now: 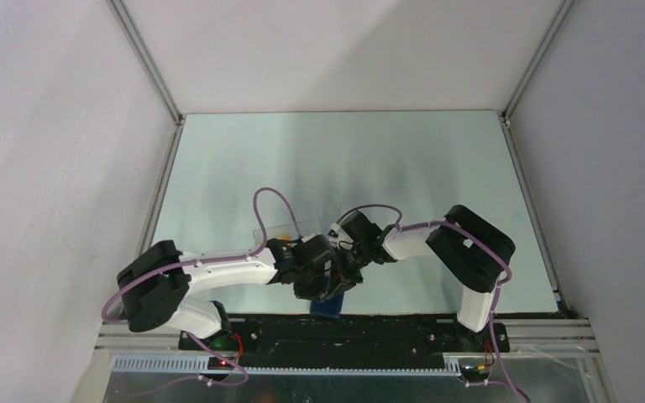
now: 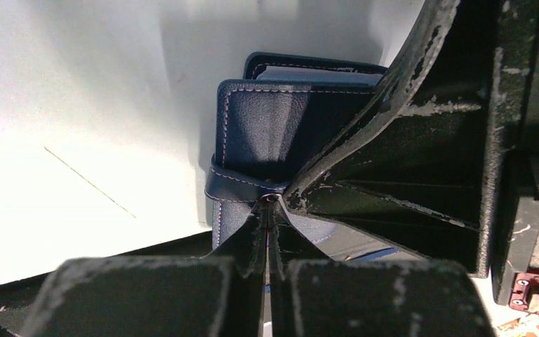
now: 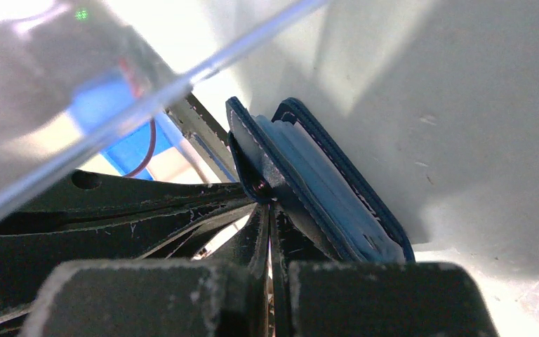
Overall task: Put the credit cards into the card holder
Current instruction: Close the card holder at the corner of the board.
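- Fingers of the left tool (image 2: 267, 209) fill the bottom of the left wrist view. They are pressed together on the snap tab (image 2: 235, 186) of the card holder (image 2: 274, 126), so we read that tool as clamped on the tab.
- Opposite it, the right tool (image 3: 268, 209) comes in from the other side. Its fingers are likewise together, nipping the holder's edge at almost the same spot, so the two tools meet tip to tip.
- Straight ahead of both tools, the card holder lies flat rather than on edge. Its two covers are parted in a narrow V, and the right wrist view shows lighter blue lining between them.
- From above, it sits at the near edge of the tabletop (image 1: 403, 159), between the two arm bases and mostly hidden under the wrists.
- Neither arm is nearer, since both touch it.
- We see no credit cards in any view. A clear tray (image 3: 77, 70) crosses the upper left of the right wrist view, and we cannot tell what it holds.
- Our judgement is that the next move turns on drawing tab and cover apart along the line joining the tools. That would widen the V before one tool lets go to fetch a card.
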